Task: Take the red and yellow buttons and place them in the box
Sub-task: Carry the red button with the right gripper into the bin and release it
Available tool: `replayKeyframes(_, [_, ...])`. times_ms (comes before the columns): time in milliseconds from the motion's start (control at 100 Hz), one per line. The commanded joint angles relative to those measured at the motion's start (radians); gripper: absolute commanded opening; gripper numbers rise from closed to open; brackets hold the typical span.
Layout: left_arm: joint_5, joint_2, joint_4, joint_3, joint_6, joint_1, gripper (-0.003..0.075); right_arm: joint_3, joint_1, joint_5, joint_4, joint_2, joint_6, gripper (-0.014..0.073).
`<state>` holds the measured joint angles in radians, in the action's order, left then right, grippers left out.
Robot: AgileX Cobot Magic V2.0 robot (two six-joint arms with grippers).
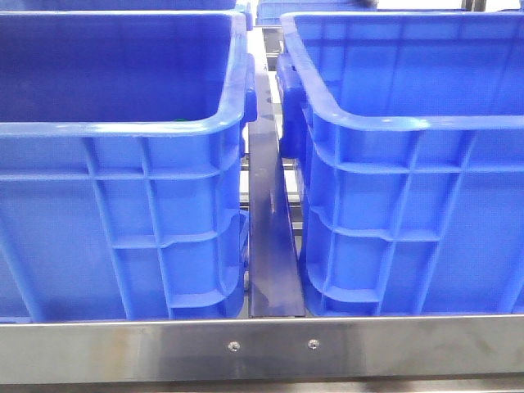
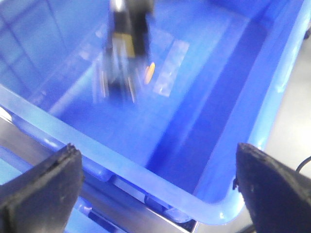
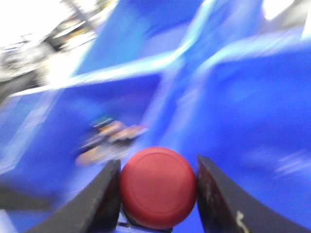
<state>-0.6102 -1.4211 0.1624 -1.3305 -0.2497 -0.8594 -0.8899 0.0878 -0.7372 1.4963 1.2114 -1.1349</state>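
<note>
Front view: two blue crates stand side by side on a metal-edged table (image 1: 262, 348), the left crate (image 1: 123, 213) and the right crate (image 1: 409, 213), apart, with a dark strip (image 1: 270, 246) running near to far in the gap between them. Neither arm, neither gripper and no button shows here; the near walls hide most of both crate floors.

Left wrist view: the left gripper (image 2: 155, 184) hangs above the rim of a crate, its two dark fingers (image 2: 41, 189) spread wide with nothing between them. Above the crate floor moves the right gripper, dark and blurred, with a small orange-yellow spot (image 2: 150, 72) just beside it. The blur prevents confirming whether the spot is the yellow button. Pale rectangular patches (image 2: 170, 68) show on the floor near it.

Right wrist view: the right gripper (image 3: 158, 189) is clamped on the red button (image 3: 158, 187), its round cap filling the gap between the two fingers (image 3: 99, 199) and touching both. Behind it are blue crate walls, heavily blurred. A smeared cluster of small dark and orange items (image 3: 109, 138) lies on a crate floor beyond the button; they cannot be identified. Which crate each wrist view shows cannot be told.
</note>
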Motion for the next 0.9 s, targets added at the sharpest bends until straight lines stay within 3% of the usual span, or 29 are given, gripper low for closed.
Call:
replayKeyframes(0, [0.047, 0.047, 0.01, -0.032, 0.001, -0.008, 0.0599, -0.047, 0.06, 0.089, 0.018, -0.019, -0.119, 0.0195])
replayKeyframes(240, [0.041, 0.049, 0.01, -0.032, 0.001, -0.008, 0.0599, -0.047, 0.098, 0.41, -0.033, 0.029, -0.377, 0.0195])
replayKeyframes(890, [0.043, 0.049, 0.01, -0.032, 0.001, -0.008, 0.0599, -0.296, 0.097, 0.502, -0.034, 0.488, -0.427, 0.0195])
